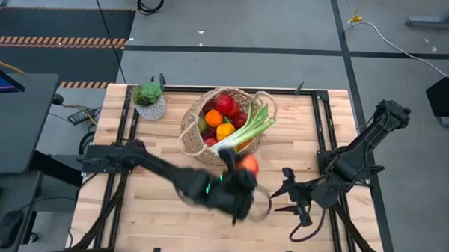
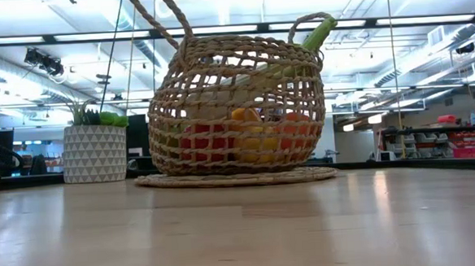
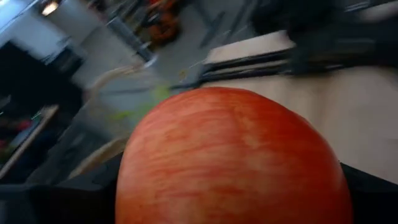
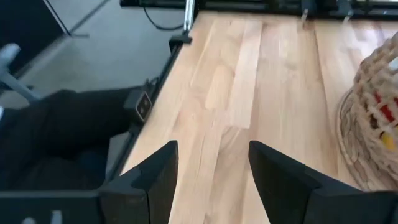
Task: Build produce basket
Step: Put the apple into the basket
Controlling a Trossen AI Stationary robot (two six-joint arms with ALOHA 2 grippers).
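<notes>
Pale wooden tabletop [image 1: 154, 213] carries, from above, the tan woven wicker basket [image 1: 193, 137] holding assorted toy fruits and a leek [image 1: 232, 120]; we note the left gripper [image 1: 246, 179] just beside it, clamped on a red-orange apple [image 1: 247, 166]. Level view: basket near a white patterned plant pot [image 2: 94, 153]. Right wrist: right gripper [image 4: 213, 165] fingers apart.

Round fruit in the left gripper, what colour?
Red-orange with faint streaks: an apple held in the left gripper. The left wrist view shows it best.
</notes>
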